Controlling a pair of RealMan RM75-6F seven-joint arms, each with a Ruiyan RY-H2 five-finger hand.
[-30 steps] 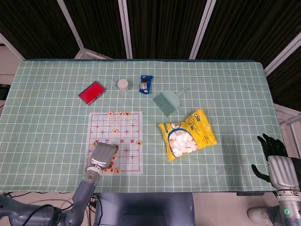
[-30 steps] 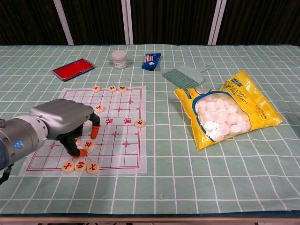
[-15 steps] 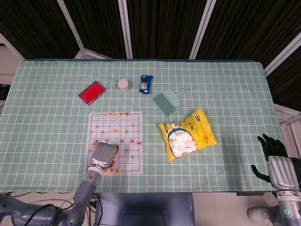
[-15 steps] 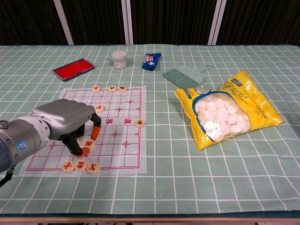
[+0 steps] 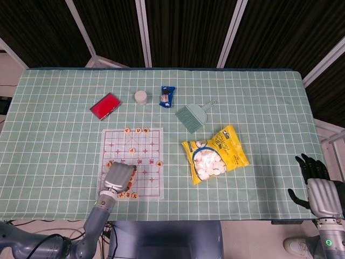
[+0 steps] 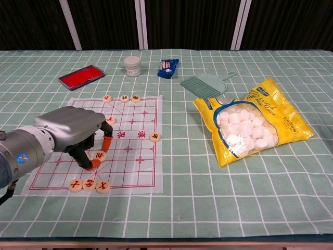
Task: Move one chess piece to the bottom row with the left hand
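The left hand crouches low over the chess board, fingertips beside a piece. 3 pieces line the near row just beneath it, leaving bare squares to their right. The marshmallow bag and dustpan lie close together.

The board carries red characters across its middle band, one reading 界 and one 漢. Each round piece bears a single red or dark character; those on the three pieces in the bottom row are too small to read with certainty. The yellow bag has dark blue print along its edge, illegible. The blue packet shows print, also illegible.
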